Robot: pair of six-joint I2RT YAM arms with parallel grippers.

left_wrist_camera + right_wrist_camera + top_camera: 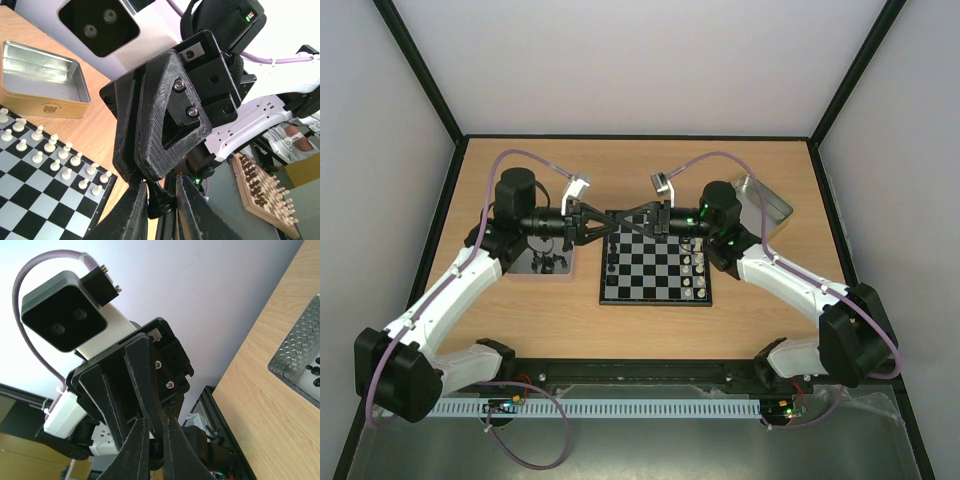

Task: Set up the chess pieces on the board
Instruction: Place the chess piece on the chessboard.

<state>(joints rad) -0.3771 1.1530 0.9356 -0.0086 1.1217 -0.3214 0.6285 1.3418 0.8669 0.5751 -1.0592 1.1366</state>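
Both grippers meet tip to tip above the far edge of the board [655, 268]. In the left wrist view, my left gripper [162, 187] is shut on the base of a black chess piece [161, 204]. The piece's top runs up into the right gripper's fingers [165, 115]. In the right wrist view, my right gripper [155, 422] is shut, with the same dark piece [156, 461] between its fingers. From above, the left gripper [616, 224] and right gripper [626, 222] cross and hide the piece. A few black pieces [612, 262] stand on the board's left side.
White pieces [693, 265] fill the board's right side. A shiny tray [532, 265] left of the board holds loose black pieces [548, 262]. A gold tin [765, 205] sits at the back right. A wooden chess set [265, 192] lies off the table.
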